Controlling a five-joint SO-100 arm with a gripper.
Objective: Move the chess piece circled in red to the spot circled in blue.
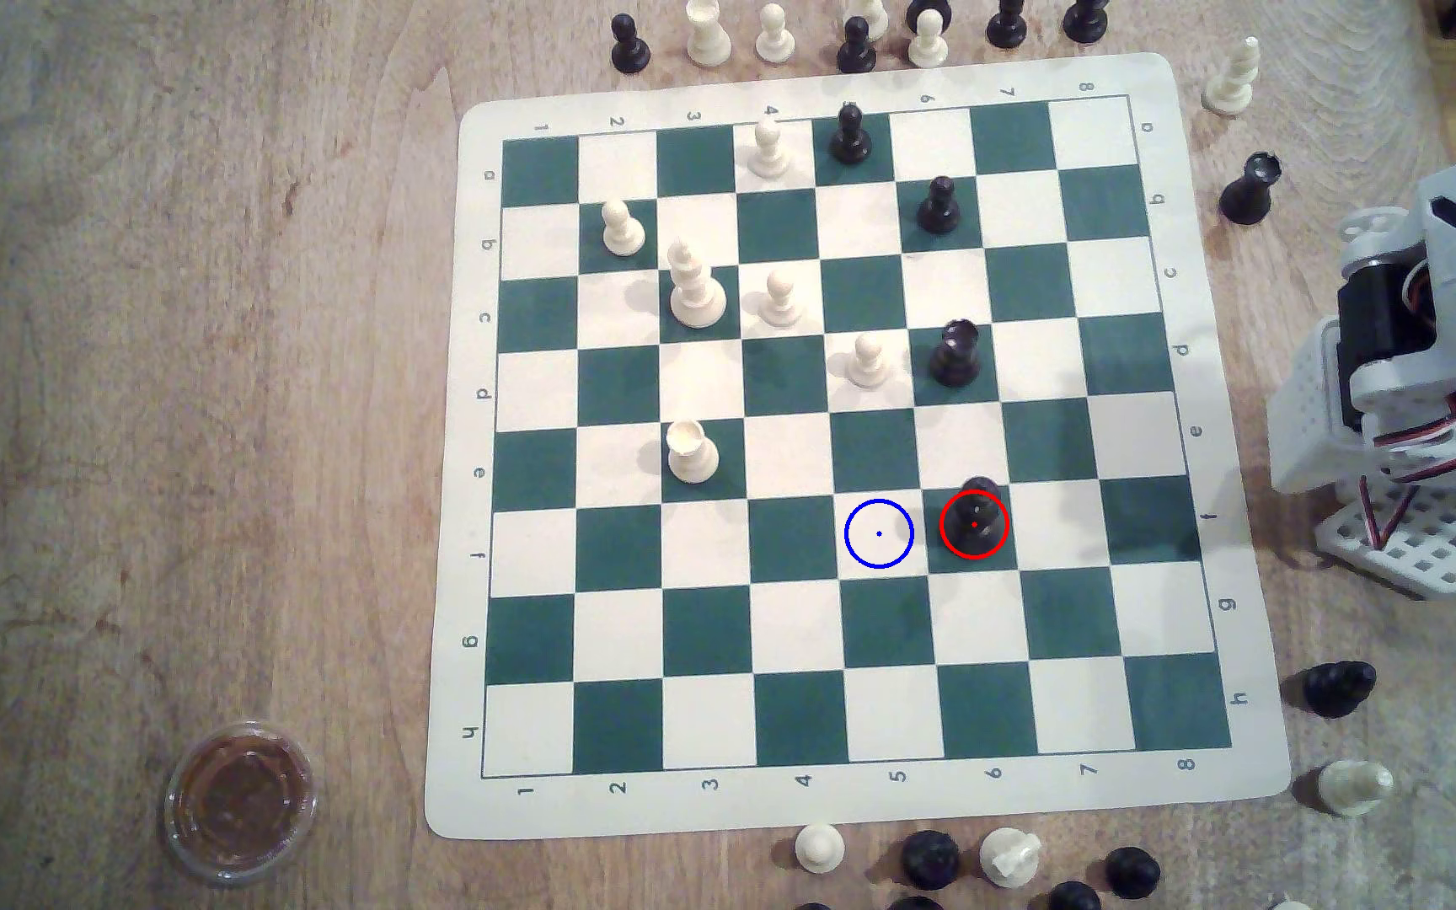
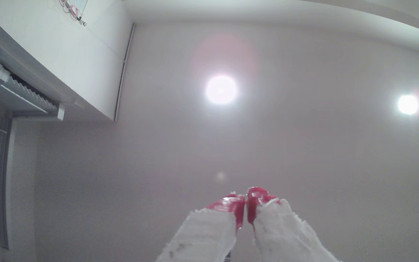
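Red-tipped gripper (image 2: pixel 246 201) clenched with nothing between its fingers, pointing at ceiling, black chess piece (image 1: pixel 975 518) upright on red-circled green square, blue-circled spot (image 1: pixel 879 534) just beside it, arm base (image 1: pixel 1425 367) at board's edge.

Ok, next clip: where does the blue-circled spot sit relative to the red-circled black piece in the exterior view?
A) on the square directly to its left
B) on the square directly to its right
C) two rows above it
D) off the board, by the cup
A: in the exterior view the spot is a cream square directly to the left of the dark green square holding the chess piece, in the same row.
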